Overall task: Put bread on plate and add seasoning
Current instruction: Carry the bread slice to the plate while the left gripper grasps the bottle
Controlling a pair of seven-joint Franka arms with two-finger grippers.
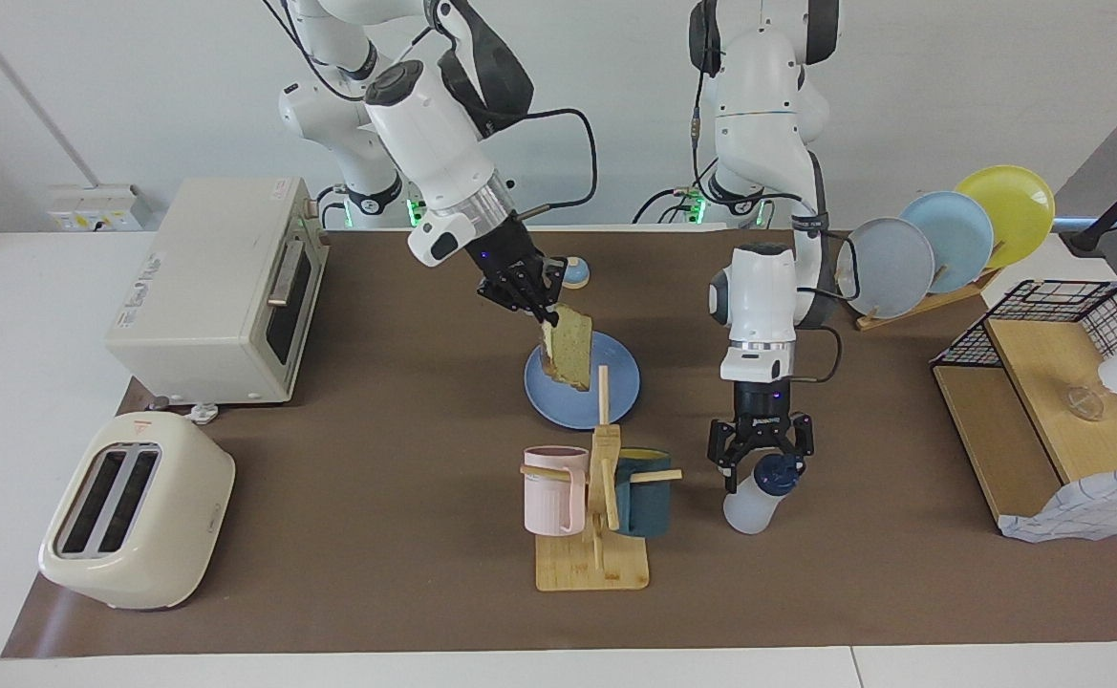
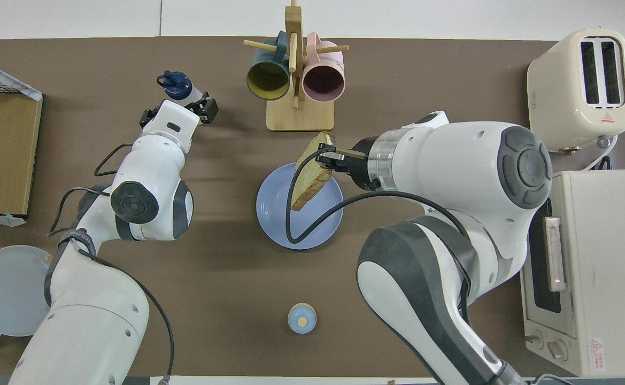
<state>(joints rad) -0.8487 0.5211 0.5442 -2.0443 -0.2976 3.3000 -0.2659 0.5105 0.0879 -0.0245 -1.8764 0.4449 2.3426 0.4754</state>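
Note:
My right gripper (image 1: 541,308) (image 2: 327,159) is shut on one corner of the bread (image 1: 569,350) (image 2: 310,176). This square slice with a brown crust hangs tilted well above the blue plate (image 1: 618,378) (image 2: 276,216) in the middle of the mat. The seasoning (image 1: 755,497) (image 2: 176,85), a white bottle with a navy cap, stands farther from the robots than the plate, toward the left arm's end. My left gripper (image 1: 761,457) (image 2: 178,110) is open around it at a slant, with a finger on each side of the cap.
A wooden mug tree (image 1: 596,521) (image 2: 297,80) with a pink and a teal mug stands beside the seasoning. A toaster (image 1: 138,521) and an oven (image 1: 224,287) stand at the right arm's end. A plate rack (image 1: 940,244), a wire basket (image 1: 1064,382) and a small bell (image 2: 301,317) are also here.

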